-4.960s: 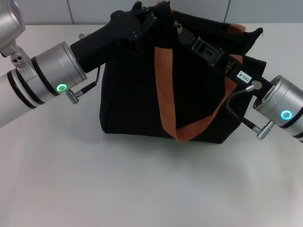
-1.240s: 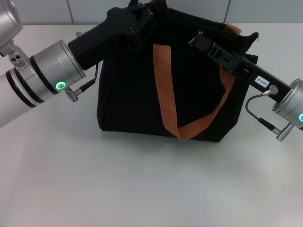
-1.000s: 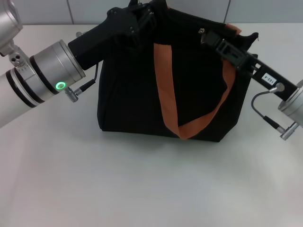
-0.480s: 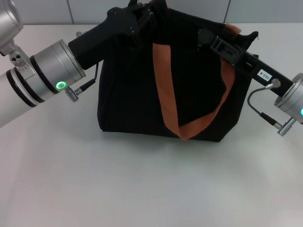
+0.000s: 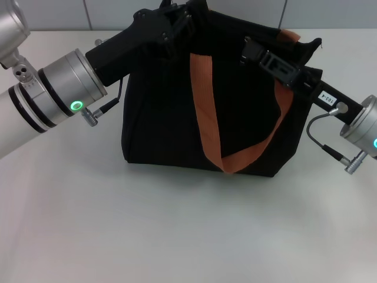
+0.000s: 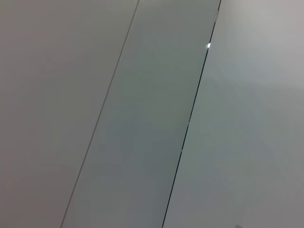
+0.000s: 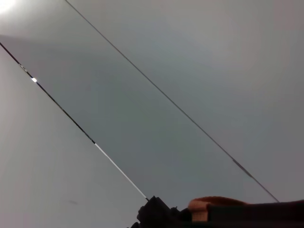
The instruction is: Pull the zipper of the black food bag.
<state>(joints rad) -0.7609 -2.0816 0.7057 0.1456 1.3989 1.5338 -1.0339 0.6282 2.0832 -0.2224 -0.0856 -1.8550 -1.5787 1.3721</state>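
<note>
The black food bag [image 5: 165, 118] stands on the white table in the head view, with one orange-brown strap [image 5: 206, 112] hanging down its front and another at its top right corner [image 5: 290, 37]. My left gripper [image 5: 177, 13] is shut on the bag's top left corner, which stands raised. My right gripper [image 5: 248, 46] reaches in from the right and rests on the bag's top edge, right of the middle. The zipper pull is hidden there. The right wrist view shows mostly panels, with a strap end [image 7: 209, 204] and the bag's edge [image 7: 256, 213].
The white table [image 5: 177, 230] spreads out in front of the bag. A grey tiled wall [image 5: 106, 12] runs close behind it. The left wrist view shows only wall panels [image 6: 142, 118]. Cables hang under both wrists [image 5: 321, 147].
Over five seconds my right gripper moved right along the bag's top edge. In the last second it slid back a little to the left, and the silver pull seen at its tip went out of sight.
</note>
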